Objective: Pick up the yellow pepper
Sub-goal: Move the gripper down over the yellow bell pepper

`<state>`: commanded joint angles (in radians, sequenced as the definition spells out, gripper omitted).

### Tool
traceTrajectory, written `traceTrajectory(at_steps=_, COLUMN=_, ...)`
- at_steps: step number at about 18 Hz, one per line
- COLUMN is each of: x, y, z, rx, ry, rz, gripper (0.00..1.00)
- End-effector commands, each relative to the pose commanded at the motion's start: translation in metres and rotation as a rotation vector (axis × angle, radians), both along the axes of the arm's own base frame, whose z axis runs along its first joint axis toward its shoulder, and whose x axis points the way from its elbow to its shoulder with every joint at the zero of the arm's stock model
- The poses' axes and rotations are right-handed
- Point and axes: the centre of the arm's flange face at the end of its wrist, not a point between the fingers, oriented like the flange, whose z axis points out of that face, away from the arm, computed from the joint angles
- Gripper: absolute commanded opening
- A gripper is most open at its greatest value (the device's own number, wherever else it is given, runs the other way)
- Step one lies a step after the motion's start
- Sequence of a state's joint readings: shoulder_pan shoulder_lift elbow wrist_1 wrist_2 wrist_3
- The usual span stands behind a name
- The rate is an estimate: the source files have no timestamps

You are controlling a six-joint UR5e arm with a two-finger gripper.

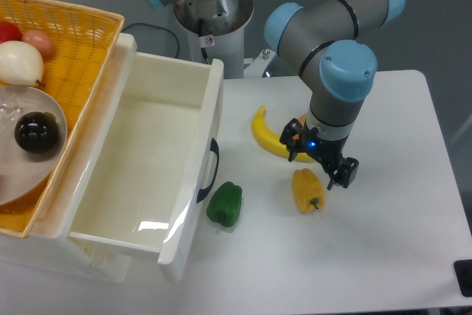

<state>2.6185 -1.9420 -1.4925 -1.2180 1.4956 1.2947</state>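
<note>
The yellow pepper lies on its side on the white table, its short green stem pointing toward the front. My gripper hangs just behind and above it, pointing down. Its two black fingers stand apart, one near the banana and one right of the pepper's top. They hold nothing. The fingertips do not touch the pepper.
A yellow banana lies just left of the gripper. A green bell pepper lies next to the open white drawer and its dark handle. A yellow basket with fruit and a glass plate stands at the left.
</note>
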Motion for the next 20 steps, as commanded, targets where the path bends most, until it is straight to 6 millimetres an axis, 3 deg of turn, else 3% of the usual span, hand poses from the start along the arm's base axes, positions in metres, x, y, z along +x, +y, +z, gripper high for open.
traceTrajectory(at_steps=4, x=0.002, y=-0.001, z=-0.004, rx=-0.010, ry=-0.008, rz=0.002, gripper=1.00)
traceTrajectory(at_steps=11, x=0.016, y=-0.007, z=-0.034, rx=-0.051, ry=-0.066, rz=0.106, gripper=1.00)
traceTrajectory(at_steps=16, x=0.013, y=-0.004, z=-0.041, rx=-0.023, ry=-0.072, rz=0.217, gripper=1.00)
traceTrajectory(at_steps=20, x=0.001, y=0.002, z=-0.069, rx=-0.022, ry=-0.087, rz=0.345, gripper=1.00)
